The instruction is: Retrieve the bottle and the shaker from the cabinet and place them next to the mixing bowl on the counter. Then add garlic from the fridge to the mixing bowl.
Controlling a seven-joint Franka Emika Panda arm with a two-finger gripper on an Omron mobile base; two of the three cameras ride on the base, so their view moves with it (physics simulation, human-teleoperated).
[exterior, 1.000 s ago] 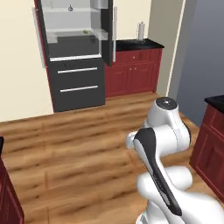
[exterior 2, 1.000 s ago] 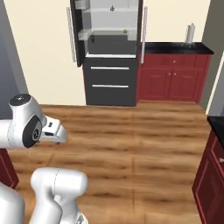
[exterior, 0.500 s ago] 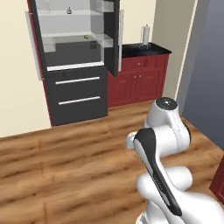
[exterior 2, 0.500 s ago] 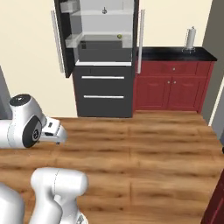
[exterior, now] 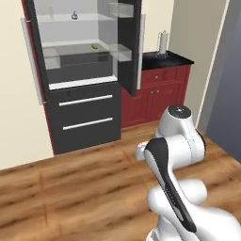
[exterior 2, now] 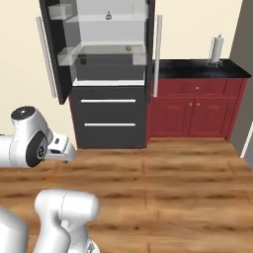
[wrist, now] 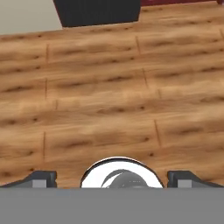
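Note:
The fridge [exterior: 84,101] [exterior 2: 108,116] stands ahead with both upper doors swung open, grey inside, with clear shelves and two black drawers below. A small pale bulb-like thing, probably the garlic [exterior: 74,15] [exterior 2: 108,16], sits on its top shelf. My gripper [wrist: 113,179] points down at the wooden floor, open, with nothing between its fingertips [wrist: 41,178]. The arm is folded close to my body, well short of the fridge. A stretch of black counter [exterior: 167,60] [exterior 2: 197,68] on red fronts adjoins the fridge on its right. The bottle, shaker, mixing bowl and cabinet are out of view.
A small greenish item [exterior: 94,46] [exterior 2: 128,48] lies on the fridge's lower shelf. A paper towel holder [exterior: 163,43] [exterior 2: 216,49] stands on the counter. The open right fridge door [exterior: 130,44] juts out toward me. Wooden floor [exterior 2: 168,197] lies between me and the fridge.
The whole picture has shifted: the base has driven closer to the fridge, which now looks larger. The arm keeps its folded pose and the gripper stays open.

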